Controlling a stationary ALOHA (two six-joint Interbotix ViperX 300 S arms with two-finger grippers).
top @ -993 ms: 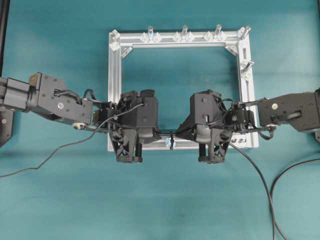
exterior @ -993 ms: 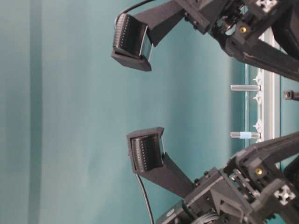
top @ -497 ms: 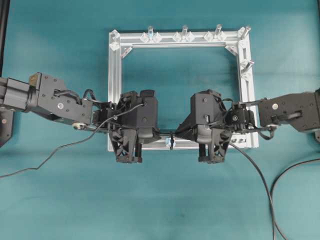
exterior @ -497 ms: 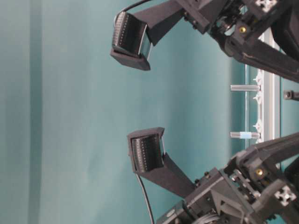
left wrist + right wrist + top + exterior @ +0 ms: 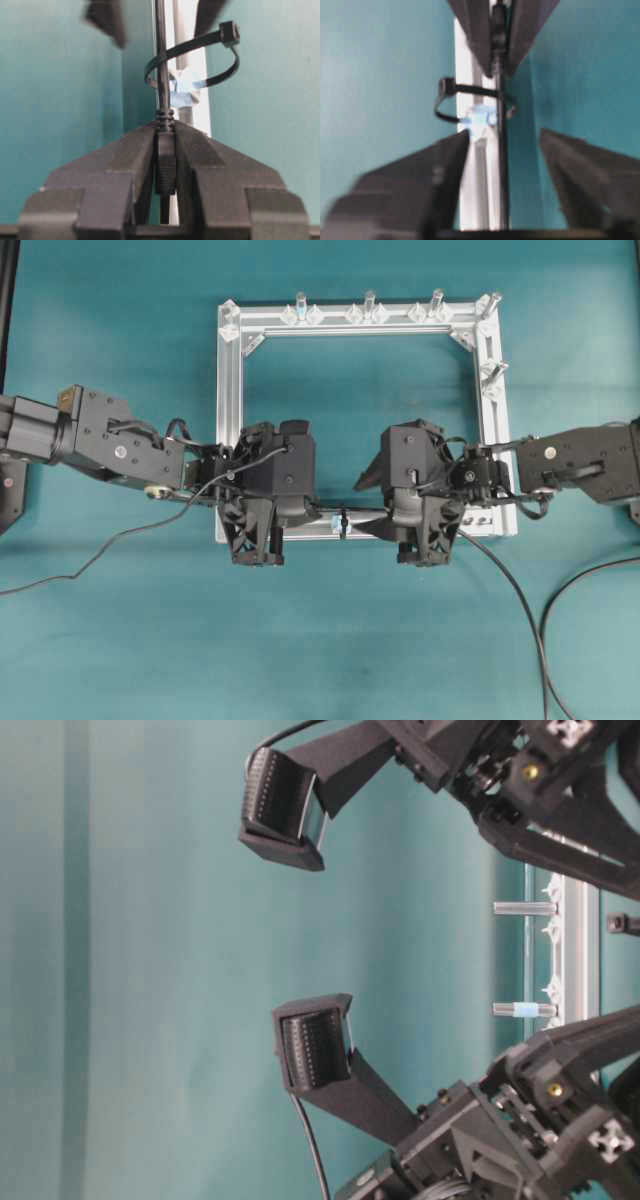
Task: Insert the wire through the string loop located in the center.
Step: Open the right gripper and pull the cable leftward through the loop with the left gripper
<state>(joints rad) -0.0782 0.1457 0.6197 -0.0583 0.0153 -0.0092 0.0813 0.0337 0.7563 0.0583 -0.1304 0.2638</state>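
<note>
Frame (image 5: pixel 229 420), aluminium, carries the string loop (image 5: pixel 192 65) ahead of both sets of fingers. Left gripper (image 5: pixel 165 150) clenched on the wire (image 5: pixel 161 60), holding it through the loop. Right gripper (image 5: pixel 500 150) released, wire between its spread fingers. No legible markings.

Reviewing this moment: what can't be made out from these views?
- Overhead: whether the wire passes through the string loop; too small, flanked by both grippers.
- Table-level: loop and wire hidden behind the arms.
- Right wrist: right gripper fingers blurred.
- Left wrist: left gripper hides the wire's plug end.
</note>
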